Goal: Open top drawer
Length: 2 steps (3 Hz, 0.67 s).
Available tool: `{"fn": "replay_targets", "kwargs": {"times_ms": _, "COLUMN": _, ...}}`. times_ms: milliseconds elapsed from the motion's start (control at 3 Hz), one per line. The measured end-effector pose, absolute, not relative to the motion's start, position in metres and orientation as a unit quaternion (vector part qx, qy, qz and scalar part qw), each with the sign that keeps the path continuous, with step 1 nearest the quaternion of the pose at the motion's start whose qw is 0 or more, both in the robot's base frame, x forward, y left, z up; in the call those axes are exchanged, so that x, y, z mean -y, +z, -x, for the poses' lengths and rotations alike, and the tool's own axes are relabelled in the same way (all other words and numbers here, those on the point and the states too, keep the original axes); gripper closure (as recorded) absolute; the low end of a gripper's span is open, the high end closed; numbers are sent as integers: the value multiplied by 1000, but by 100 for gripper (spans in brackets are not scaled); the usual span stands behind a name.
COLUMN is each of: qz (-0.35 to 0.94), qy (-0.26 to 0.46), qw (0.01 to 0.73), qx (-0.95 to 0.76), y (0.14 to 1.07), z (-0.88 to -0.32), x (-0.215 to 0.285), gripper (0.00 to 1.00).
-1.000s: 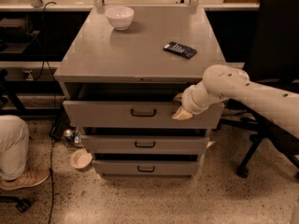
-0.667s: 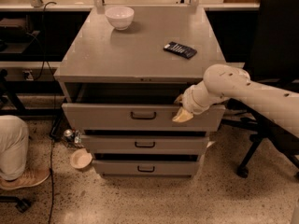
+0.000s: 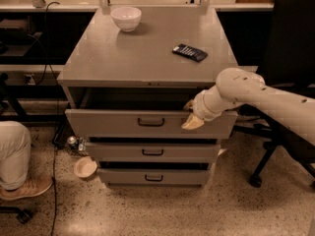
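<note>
The top drawer [image 3: 113, 123] of the grey metal cabinet is pulled partly out, with a dark gap showing behind its tall front. Its small dark bar handle [image 3: 150, 122] is at the centre. My gripper [image 3: 191, 114] is at the right part of the drawer front, on its upper edge. One pale fingertip [image 3: 192, 123] lies over the front face and the other reaches inside behind it. The white arm comes in from the right. The two shallower drawers [image 3: 152, 152] below are slightly out.
A white bowl [image 3: 126, 17] and a dark flat device [image 3: 189, 52] lie on the cabinet top [image 3: 133, 53]. A black office chair [image 3: 290, 43] stands at the right. A person's leg and shoe [image 3: 17, 166] are at the left. A small bowl [image 3: 85, 167] and cables lie on the floor.
The top drawer has come a little further out toward the camera, and my gripper has moved with it. Everything else is unchanged.
</note>
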<state>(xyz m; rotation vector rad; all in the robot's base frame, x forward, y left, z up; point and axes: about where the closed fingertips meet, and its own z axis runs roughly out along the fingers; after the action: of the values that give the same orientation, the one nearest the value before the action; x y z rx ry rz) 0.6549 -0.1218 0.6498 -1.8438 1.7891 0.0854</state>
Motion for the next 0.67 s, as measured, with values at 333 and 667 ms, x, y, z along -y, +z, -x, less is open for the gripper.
{"fn": "replay_targets", "kwargs": {"times_ms": 333, "qz": 688, "qy": 32, "qw": 282, "qx": -668, "y": 653, "z": -655, "x": 122, "gripper": 100}}
{"fn": "replay_targets", "kwargs": {"times_ms": 667, "qz": 683, "qy": 34, "qw": 281, "qx": -673, "y": 651, "z": -643, "x": 121, "gripper": 100}}
